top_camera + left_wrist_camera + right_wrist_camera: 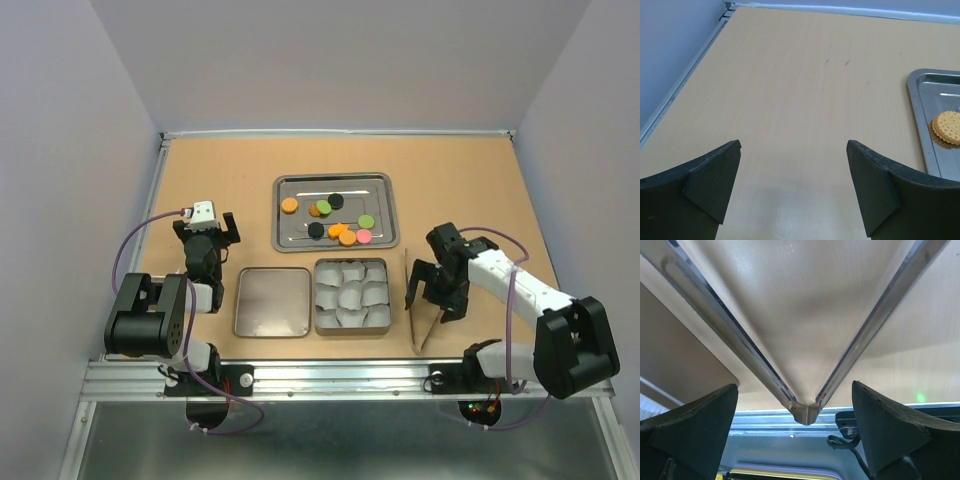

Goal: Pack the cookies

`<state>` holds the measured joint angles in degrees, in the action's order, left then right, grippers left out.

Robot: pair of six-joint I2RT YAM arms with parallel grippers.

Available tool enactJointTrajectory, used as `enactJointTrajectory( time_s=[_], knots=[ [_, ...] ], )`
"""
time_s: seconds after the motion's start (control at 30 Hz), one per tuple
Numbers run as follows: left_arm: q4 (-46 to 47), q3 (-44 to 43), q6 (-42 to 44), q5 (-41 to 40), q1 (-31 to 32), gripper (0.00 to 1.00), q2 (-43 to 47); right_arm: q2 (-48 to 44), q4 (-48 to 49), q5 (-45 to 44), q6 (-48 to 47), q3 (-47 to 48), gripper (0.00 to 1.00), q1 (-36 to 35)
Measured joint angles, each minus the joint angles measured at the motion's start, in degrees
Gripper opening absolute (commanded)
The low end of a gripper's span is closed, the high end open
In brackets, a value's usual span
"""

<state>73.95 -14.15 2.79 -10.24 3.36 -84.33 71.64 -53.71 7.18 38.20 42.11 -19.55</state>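
Note:
Several cookies (347,237), small flat rounds in orange, black, green and pink, lie on a steel tray (381,183) at mid-table. The left wrist view catches one pale orange cookie (946,126) on the tray's corner (918,92). My left gripper (207,226) (792,170) hovers open over bare table left of the tray, with nothing between its fingers. My right gripper (430,298) (795,386) hangs open over metal tongs (419,340) (806,412) lying in a V on the table. One finger stands on either side of the tongs' hinge, and neither touches it.
An open tin (320,325) lined with white paper cups sits in front of the tray, its lid (272,300) flat to the left of it. The table's near edge and metal rail (790,427) lie just beyond the tongs' hinge. Walls close off the left, back and right.

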Motion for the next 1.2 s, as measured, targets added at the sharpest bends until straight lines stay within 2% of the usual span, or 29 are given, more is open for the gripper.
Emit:
enactJointTrajectory(
  time_s=[0.6,0.7,1.03,1.2],
  knots=[
    [0.0,0.0,0.0,0.0,0.0,0.99,0.0,5.4,6.3,-4.8,4.0,-2.6,0.99,-2.8],
    [0.0,0.0,0.0,0.0,0.0,0.99,0.0,5.4,6.8,-6.6,5.3,-2.6,0.91,-3.4],
    [0.0,0.0,0.0,0.0,0.0,0.99,0.0,6.1,8.3,-12.4,7.9,-2.6,0.46,-8.1],
    [0.0,0.0,0.0,0.0,0.0,0.99,0.0,6.9,8.8,-13.4,8.2,-2.4,0.36,-10.1]
  ],
)
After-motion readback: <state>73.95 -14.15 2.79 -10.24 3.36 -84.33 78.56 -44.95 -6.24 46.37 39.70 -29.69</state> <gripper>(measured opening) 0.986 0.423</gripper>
